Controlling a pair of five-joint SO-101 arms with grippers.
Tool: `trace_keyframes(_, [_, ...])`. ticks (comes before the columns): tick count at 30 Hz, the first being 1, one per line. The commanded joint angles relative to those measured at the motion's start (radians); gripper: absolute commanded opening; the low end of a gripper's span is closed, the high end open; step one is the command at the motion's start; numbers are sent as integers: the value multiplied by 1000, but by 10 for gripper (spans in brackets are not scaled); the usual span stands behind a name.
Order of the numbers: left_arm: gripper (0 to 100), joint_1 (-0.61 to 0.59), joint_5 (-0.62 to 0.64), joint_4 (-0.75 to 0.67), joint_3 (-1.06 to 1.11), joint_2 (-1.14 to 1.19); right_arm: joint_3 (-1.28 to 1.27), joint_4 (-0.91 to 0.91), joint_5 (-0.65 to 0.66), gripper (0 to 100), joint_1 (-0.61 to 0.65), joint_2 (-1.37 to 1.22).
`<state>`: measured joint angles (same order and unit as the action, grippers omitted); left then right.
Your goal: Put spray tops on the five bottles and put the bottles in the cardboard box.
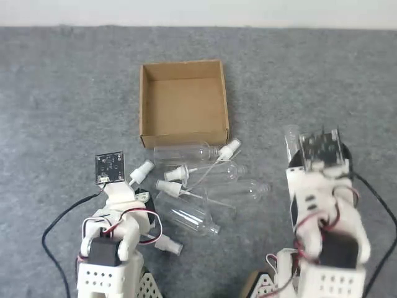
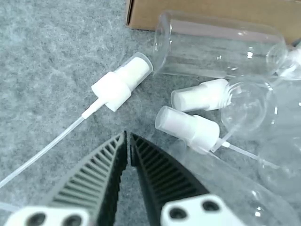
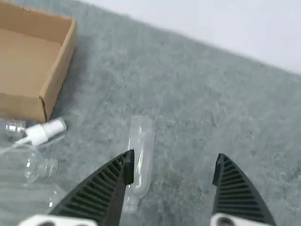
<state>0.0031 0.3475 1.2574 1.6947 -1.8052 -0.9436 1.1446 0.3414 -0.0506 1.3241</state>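
The cardboard box (image 1: 183, 102) stands open on the grey carpet, nothing visible inside it. In front of it several clear bottles (image 1: 186, 214) and white spray tops (image 1: 141, 172) lie in a loose pile. My left gripper (image 2: 127, 137) is shut with nothing in it, its tips just short of a loose spray top (image 2: 123, 84) with a long tube. Two more tops (image 2: 188, 127) lie beside a bottle (image 2: 221, 44). My right gripper (image 3: 174, 165) is open above the carpet. A single bottle (image 3: 140, 155) lies on the carpet below the fingers (image 3: 126, 169).
The box's near wall (image 3: 54, 84) is close to the pile, and an uncapped bottle (image 1: 186, 152) lies along it. Another loose top (image 1: 169, 246) sits by the left arm's base. Bare carpet spreads to both sides and behind the box.
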Motion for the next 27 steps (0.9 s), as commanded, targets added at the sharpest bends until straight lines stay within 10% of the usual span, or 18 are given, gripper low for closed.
trace_keyframes(1, [12,-2,-5,5,-10,-18,123,-1,5,243,16,-205])
trace_keyframes(27, [12,-2,-5,5,-10,-18,611,-68,-107,243,105,-1173])
